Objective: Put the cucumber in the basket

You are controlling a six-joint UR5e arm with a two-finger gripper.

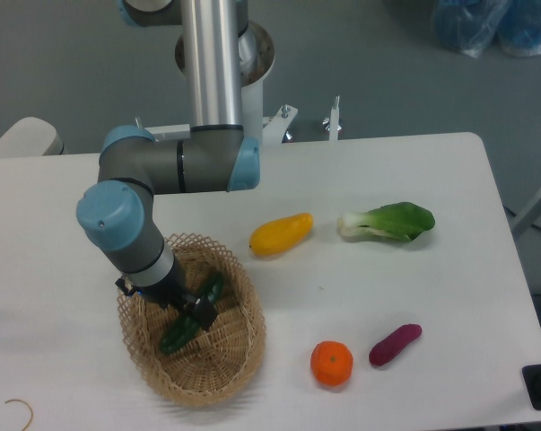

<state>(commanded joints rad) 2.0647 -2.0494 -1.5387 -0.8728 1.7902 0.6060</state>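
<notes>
The dark green cucumber [178, 336] is inside the tan wicker basket [243, 346] at the front left of the table, slanting from lower left to upper right. My gripper [198, 311] reaches down into the basket, and its black fingers [204, 315] straddle the middle of the cucumber, wide open. The cucumber's two ends stick out on either side of the fingers. It sits low, at or near the basket's floor. The arm's wrist hides the basket's back left part.
A yellow fruit [281, 233] and a leafy bok choy [388, 221] lie to the right behind the basket. An orange [331, 364] and a purple oblong vegetable [395, 345] lie at the front right. A thin loop [21, 411] lies at the front left edge.
</notes>
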